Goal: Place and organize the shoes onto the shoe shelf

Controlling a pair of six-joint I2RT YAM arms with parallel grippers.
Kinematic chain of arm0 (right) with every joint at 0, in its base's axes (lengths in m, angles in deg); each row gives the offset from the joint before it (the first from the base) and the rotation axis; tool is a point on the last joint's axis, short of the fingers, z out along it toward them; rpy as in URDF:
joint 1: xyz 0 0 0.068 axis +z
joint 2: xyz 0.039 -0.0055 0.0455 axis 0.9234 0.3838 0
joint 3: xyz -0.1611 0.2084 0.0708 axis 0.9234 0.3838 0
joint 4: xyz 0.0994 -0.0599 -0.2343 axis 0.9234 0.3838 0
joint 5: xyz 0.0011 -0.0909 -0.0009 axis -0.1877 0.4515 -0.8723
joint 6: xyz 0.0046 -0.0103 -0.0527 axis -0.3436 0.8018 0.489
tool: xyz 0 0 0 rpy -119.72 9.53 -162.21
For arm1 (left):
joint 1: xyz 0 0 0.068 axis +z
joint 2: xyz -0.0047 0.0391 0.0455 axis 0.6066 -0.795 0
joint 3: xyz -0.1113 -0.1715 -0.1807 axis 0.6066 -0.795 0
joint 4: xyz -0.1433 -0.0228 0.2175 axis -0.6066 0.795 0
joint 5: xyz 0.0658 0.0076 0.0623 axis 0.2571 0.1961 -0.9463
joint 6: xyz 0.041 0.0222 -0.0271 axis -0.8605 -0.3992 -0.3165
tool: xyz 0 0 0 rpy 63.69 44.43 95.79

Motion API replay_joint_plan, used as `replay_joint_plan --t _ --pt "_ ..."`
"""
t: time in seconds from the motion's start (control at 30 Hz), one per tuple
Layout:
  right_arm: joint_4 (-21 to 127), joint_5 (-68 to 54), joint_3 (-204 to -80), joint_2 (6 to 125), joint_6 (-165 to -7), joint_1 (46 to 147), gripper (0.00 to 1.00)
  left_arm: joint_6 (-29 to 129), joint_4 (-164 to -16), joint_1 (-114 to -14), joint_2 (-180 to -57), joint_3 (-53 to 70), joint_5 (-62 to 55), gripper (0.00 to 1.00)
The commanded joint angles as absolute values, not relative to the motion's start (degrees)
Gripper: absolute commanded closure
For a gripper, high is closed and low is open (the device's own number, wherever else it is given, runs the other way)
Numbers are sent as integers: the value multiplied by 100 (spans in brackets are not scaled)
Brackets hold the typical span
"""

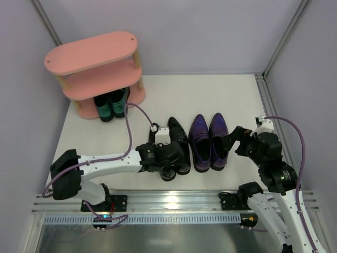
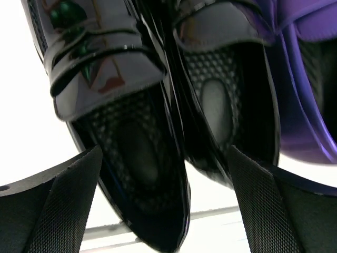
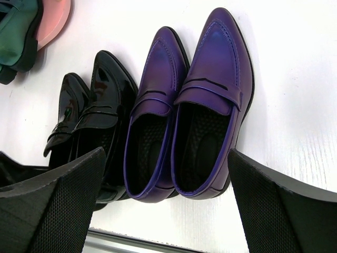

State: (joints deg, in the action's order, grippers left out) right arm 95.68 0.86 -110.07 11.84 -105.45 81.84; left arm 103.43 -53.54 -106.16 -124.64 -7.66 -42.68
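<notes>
A glossy pair of black shoes (image 1: 178, 138) sits mid-table (image 1: 184, 95), toes to twelve o'clock. The purple shoes (image 1: 209, 139) lie just beside them at three o'clock. The green shoes (image 1: 111, 105) rest on the bottom board of the pink shelf (image 1: 89, 55) at ten o'clock. The left gripper (image 2: 164, 153) hangs spread over the black heels. The right gripper (image 3: 166, 155), also spread, hovers near the purple heels. The shoes are likely light, stiff and slick, so pinch a heel wall, not the polished toe.
</notes>
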Motion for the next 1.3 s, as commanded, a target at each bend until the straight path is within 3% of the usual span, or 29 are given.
replay_joint_plan --t 0.0,0.17,0.23,0.33,0.37,0.4,0.83,1.13,1.27 --pt "9502 -58 -11075 1204 -10538 8202 3 10717 -4995 -10616 -12931 -347 -4872 0" --pt "9467 -165 -11031 1168 -10529 8211 3 10595 -5266 -10616 -13441 -171 -4714 0" --pt "9467 -200 -11040 1177 -10494 8202 3 10550 -5423 -10616 -13547 -162 -4705 7" --pt "9484 -227 -11058 1177 -10459 8211 3 10462 -5451 -10616 -13609 -180 -4670 52" --pt "9476 -227 -11058 1177 -10432 8211 3 10471 -5390 -10616 -13591 -197 -4670 95" --pt "9493 -227 -11066 1168 -10423 8211 3 10532 -5311 -10616 -13565 -197 -4688 100" --pt "9396 -394 -11084 1186 -10344 8211 3 10173 -3571 -10625 -11448 -145 -5751 100" --pt "9388 -525 -11233 1265 -10292 8202 3 9873 -1709 -10573 -10586 1453 -6963 100" --pt "9361 -604 -11391 1370 -10257 8211 3 9304 -1829 -9976 -10427 1718 -6886 100"
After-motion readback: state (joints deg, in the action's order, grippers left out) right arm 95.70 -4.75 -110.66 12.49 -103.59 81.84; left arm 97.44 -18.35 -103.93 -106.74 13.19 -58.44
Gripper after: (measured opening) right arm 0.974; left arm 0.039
